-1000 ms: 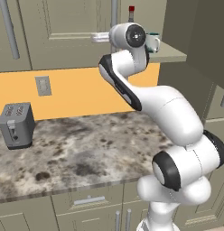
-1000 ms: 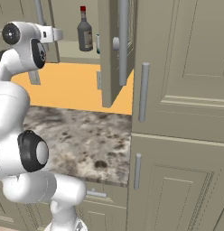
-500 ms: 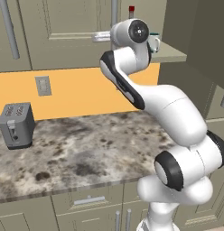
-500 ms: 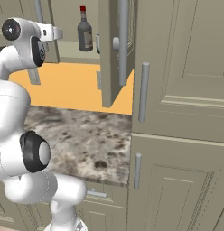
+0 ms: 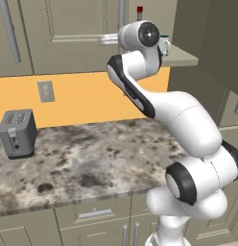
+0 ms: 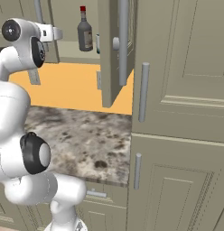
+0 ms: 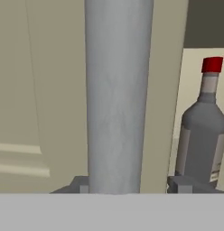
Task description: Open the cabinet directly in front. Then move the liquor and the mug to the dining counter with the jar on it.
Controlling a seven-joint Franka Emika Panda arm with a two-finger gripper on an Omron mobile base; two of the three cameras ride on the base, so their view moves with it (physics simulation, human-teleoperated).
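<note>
The pincer (image 7: 127, 182) is straddling the left cabinet door's bar handle (image 7: 117, 94), its grip not discernible, while the liquor bottle (image 7: 202, 131) is standing at the frame's right; an off-centre pull is risking slippage.

You are looking straight at a silver bar handle (image 7: 117, 94) that runs top to bottom, mounted on a grey-beige panelled cabinet door (image 7: 37, 90). The two dark fingertips (image 7: 181, 184) sit at either side of its lower end. Past the door's right edge stands the liquor (image 7: 200, 135), upright, red cap on.
</note>
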